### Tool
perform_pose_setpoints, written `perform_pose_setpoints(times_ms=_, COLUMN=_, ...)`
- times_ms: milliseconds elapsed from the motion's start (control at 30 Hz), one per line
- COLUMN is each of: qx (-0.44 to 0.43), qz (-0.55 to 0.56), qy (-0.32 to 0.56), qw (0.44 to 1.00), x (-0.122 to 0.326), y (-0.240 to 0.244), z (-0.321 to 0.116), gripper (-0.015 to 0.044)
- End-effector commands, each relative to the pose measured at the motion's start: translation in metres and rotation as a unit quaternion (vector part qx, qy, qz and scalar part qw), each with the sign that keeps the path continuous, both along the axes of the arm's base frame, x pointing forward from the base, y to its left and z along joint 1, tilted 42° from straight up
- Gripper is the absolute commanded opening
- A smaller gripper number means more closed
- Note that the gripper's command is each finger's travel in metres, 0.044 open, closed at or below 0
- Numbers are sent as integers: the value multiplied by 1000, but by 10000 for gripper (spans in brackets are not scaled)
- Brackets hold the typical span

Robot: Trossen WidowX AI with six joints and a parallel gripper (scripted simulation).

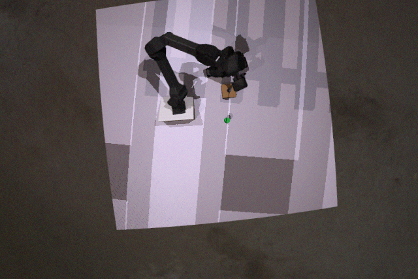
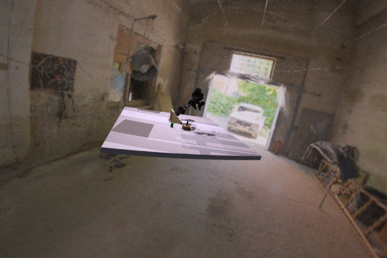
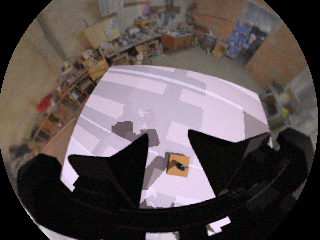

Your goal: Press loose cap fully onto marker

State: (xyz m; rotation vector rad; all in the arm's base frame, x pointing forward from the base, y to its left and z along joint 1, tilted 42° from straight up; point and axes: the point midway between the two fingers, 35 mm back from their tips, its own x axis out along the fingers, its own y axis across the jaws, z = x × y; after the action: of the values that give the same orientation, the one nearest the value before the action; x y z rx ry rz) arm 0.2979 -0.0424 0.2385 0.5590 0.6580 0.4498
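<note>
The orange-brown holder block (image 1: 228, 91) sits on the table with the dark marker (image 1: 230, 89) standing upright in it. The green cap (image 1: 226, 119) stands loose on the table a short way in front of the block, apart from it. My gripper (image 1: 237, 78) hovers high above the block, partly open and empty. In the side view the gripper (image 2: 197, 98) is well above the block (image 2: 186, 127) and the cap (image 2: 171, 124). In the wrist view the block (image 3: 178, 164) with the marker lies between my two fingers, far below. The cap is not visible in the wrist view.
The arm's white base plate (image 1: 176, 112) stands to the left of the block. The table is a floating slab with edges on all sides (image 2: 181, 154). Only the block and the cap lie on it.
</note>
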Motion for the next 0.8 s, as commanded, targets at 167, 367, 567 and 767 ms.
perform_pose_setpoints(times_ms=167, qx=61, qz=-80, qy=249, qw=963, x=5, y=-56, z=-112, gripper=248)
perform_pose_setpoints(times_ms=367, qx=111, qz=-105, qy=436, qw=887, x=-25, y=-79, z=-194, gripper=248)
perform_pose_setpoints(times_ms=567, qx=139, qz=-103, qy=536, qw=826, x=-62, y=-80, z=-234, gripper=248)
perform_pose_setpoints(times_ms=767, qx=139, qz=-103, qy=535, qw=827, x=-58, y=-60, z=-259, gripper=248)
